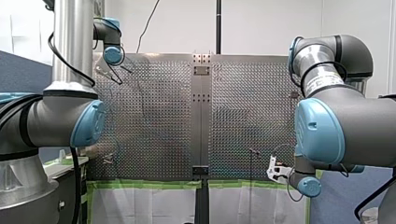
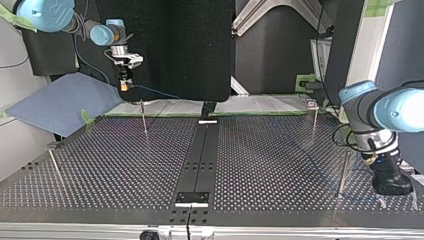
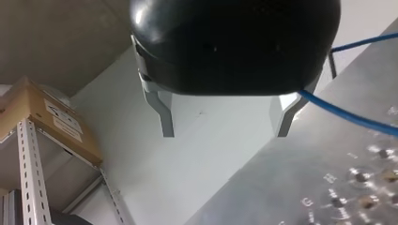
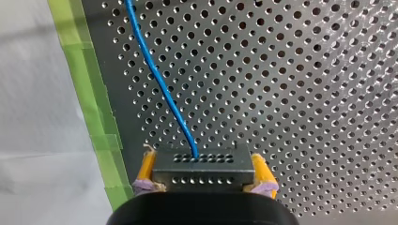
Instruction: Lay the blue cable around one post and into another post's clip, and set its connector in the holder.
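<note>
Checking handling first, K. asked: how did the blue cable look to behave?

R.: Thin, light and limp, by my reading. It would sag and swing unless kept taut, and it would slip if pinched anywhere along its run. The connector was the sound hold: a small, hard, dark block with flat sides. I judged it light, but it could twist if it was squeezed off-centre.

K.: And the right pincer?

R.: It was closed to the block's width, with the yellow pads pressed on the two opposite sides of the connector. The cable left the block's front face and ran ahead over the perforated desk, close to the green tape along its edge. In the top view this sat at the far left, raised above the desk, with a thin post near it.

K.: The left pincer?

R.: It was wide open, with nothing between its metal fingers. A stretch of cable passed just beside one finger. I could not tell whether it touched. In the top view that arm was at the near right, low over the desk.

K.: Routing?

R.: From these views I could not tell whether the cable was in any clip.
</note>
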Robot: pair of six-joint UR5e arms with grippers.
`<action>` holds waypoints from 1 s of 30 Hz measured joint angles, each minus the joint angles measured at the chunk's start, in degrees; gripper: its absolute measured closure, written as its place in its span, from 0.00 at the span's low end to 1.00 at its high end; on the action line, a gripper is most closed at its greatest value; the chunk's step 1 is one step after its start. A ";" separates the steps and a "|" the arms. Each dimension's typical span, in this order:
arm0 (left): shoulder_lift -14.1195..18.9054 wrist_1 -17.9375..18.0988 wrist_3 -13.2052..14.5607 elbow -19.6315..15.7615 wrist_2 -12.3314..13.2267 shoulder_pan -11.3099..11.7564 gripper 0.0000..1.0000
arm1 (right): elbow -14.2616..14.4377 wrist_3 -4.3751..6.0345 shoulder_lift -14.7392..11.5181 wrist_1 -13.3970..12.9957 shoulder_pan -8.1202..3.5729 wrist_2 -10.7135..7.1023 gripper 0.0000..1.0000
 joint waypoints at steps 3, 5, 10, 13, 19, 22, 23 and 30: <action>-0.35 -0.10 -0.26 1.34 -0.34 0.47 0.00 | 0.00 -0.04 0.00 -0.05 0.01 -0.04 1.00; -0.46 -0.26 -0.39 2.31 -0.58 0.86 0.00 | 0.00 -0.06 0.00 -0.07 0.02 -0.08 1.00; -0.49 -0.63 -0.47 4.49 -0.78 1.83 0.00 | 0.01 -0.22 0.00 -0.04 0.09 -0.20 1.00; -0.48 -0.68 -0.12 4.35 -0.74 1.98 0.00 | 0.01 -0.30 0.00 -0.01 0.16 -0.24 1.00; -0.47 -0.35 1.36 1.93 -0.39 1.67 0.00 | 0.00 -0.45 -0.01 0.05 0.16 -0.25 1.00; -0.42 -0.08 1.97 0.62 -0.28 1.47 0.00 | 0.00 -0.49 0.00 0.12 0.16 -0.25 1.00; -0.40 0.08 2.16 0.31 -0.20 1.41 0.00 | 0.00 -0.49 0.01 0.13 0.17 -0.26 1.00; -0.42 2.37 2.15 -1.98 0.56 1.27 0.00 | 0.00 -0.51 0.00 0.17 0.21 -0.26 1.00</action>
